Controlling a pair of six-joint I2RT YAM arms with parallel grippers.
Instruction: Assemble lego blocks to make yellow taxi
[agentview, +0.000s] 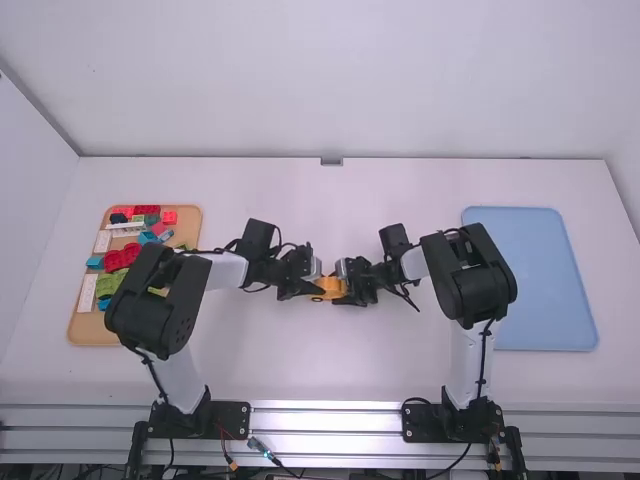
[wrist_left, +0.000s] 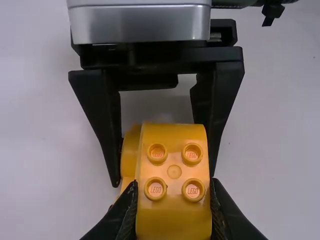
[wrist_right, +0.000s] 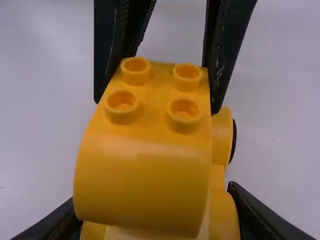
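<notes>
Yellow plastic block (wrist_right: 145, 180), four-studded, curved-ended, mid-table | my left gripper (wrist_left: 173, 184) clamps it, my right gripper (wrist_right: 154, 192) pinches the yellow wheeled base (wrist_right: 224, 215) | opposing tilts could pop the joint.

Yellow build (wrist_right: 142, 185) is cut off; tan tray (agentview: 92, 334) partly hidden.

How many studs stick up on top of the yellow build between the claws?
4 studs, in a square on top of the yellow build: two nearer the left claw, two nearer the right claw. Others may be hidden lower down.
</notes>
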